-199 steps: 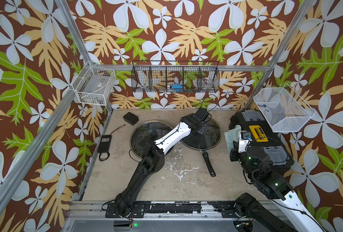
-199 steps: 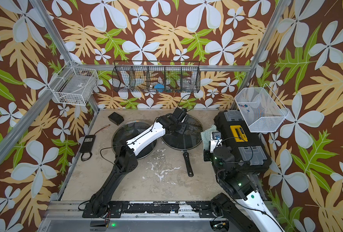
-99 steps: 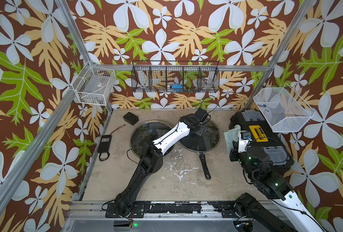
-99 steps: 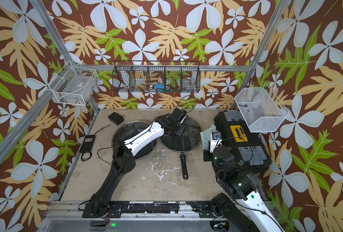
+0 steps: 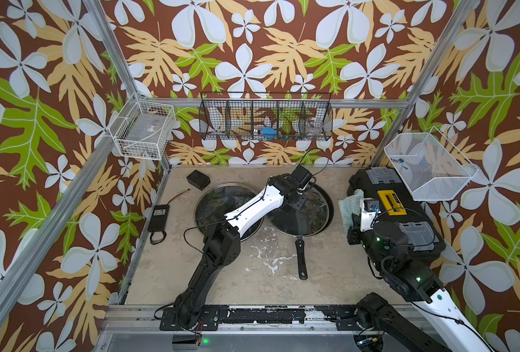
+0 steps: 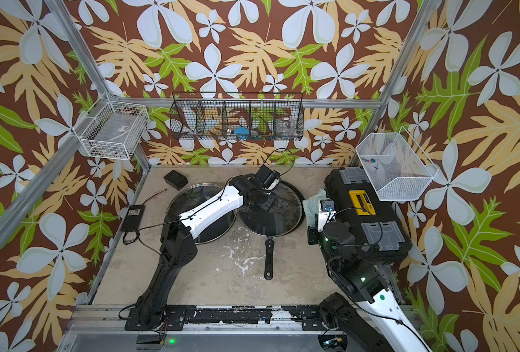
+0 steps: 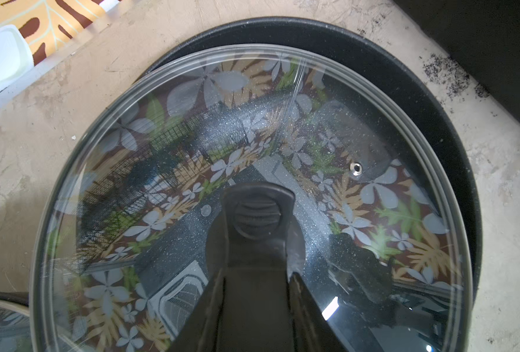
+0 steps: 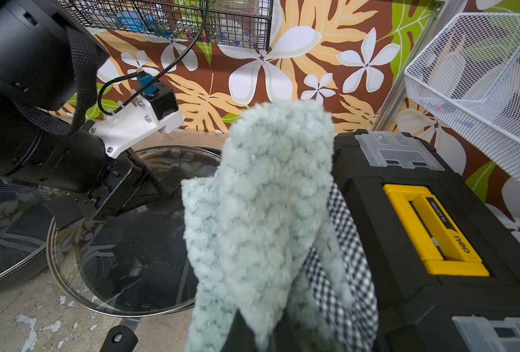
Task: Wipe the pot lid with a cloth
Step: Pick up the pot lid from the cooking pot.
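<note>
On the desk (image 5: 265, 283), the pot lid (image 5: 309, 218) sits on a black pan (image 5: 331, 210), a bit off to one side. The left fingers (image 7: 207, 314) are pressed tight on the knob (image 7: 257, 218) in the middle of the lid. The right fingers (image 8: 242, 335) pinch the cloth (image 8: 261, 198), which is just beside the pan and close to the black toolbox (image 5: 405, 219). It does not touch the glass yet. I think the next job is to bring the cloth over and rub. To do it well, the left fingers should hold the lid steady, and the cloth should press softly and flat, going round the knob without bumping them. A second lid (image 5: 213, 204) lies near on the desk, so rub the held one
</note>
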Robot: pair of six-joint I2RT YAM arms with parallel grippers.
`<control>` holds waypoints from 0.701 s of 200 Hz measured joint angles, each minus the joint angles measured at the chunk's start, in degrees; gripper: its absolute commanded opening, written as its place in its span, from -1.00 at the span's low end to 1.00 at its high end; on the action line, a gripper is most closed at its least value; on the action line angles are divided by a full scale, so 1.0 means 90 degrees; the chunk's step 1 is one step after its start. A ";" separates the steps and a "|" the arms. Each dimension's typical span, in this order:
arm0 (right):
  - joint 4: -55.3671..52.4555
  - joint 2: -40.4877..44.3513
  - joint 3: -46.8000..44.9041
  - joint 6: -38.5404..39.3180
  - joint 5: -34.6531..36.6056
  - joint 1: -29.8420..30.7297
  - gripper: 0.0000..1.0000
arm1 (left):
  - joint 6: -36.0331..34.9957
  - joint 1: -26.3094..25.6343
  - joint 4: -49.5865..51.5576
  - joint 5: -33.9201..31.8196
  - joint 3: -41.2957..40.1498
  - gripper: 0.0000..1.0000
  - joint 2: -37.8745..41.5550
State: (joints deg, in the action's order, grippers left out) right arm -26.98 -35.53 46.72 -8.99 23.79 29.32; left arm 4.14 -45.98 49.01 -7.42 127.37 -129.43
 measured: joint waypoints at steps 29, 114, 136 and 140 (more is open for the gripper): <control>0.0000 0.0002 0.0000 0.0000 0.0002 0.0000 -1.00 | 0.0019 0.0002 -0.0095 0.0172 0.0112 -0.44 -0.0136; 0.0000 -0.0027 0.0000 0.0002 0.0024 0.0000 -1.00 | 0.0175 0.0000 -0.0279 0.0328 0.0491 0.26 -0.0427; 0.0000 -0.0046 0.0000 0.0002 0.0027 0.0000 -1.00 | 0.0148 0.0000 -0.0262 0.0311 0.0811 0.30 -0.0590; 0.0000 -0.0046 0.0000 0.0002 0.0027 0.0000 -1.00 | 0.0141 0.0000 -0.0260 0.0308 0.0862 0.30 -0.0622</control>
State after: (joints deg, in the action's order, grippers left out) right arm -26.98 -35.94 46.72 -8.97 24.03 29.32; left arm 5.41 -45.98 46.68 -4.64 135.13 -135.02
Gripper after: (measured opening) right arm 0.075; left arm 0.650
